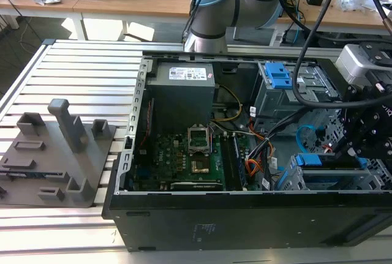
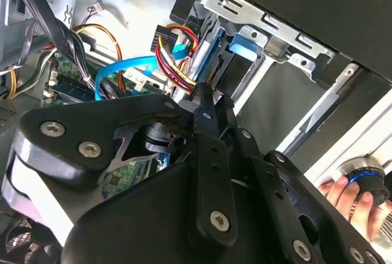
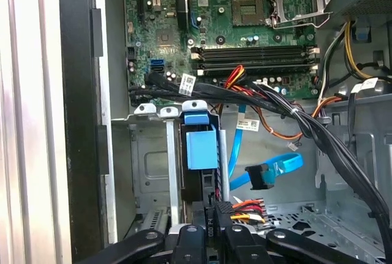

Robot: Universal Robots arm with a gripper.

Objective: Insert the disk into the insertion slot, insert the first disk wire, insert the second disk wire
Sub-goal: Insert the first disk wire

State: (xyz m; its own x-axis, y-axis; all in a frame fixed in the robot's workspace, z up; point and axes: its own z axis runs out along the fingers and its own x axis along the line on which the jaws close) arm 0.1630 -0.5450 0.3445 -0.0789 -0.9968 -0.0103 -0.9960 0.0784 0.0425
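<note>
Gleaming slatted table (image 1: 79, 74), wooden desks (image 1: 141, 0) beyond.

Disk (image 3: 201, 150) in slot (image 3: 150, 172), blue cbl (image 3: 278, 167) beside

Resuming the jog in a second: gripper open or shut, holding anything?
gripper: shut on the plug of the first disk wire, close to the disk.
person's hand: fingers against a round knob; grip cannot be told.
</note>
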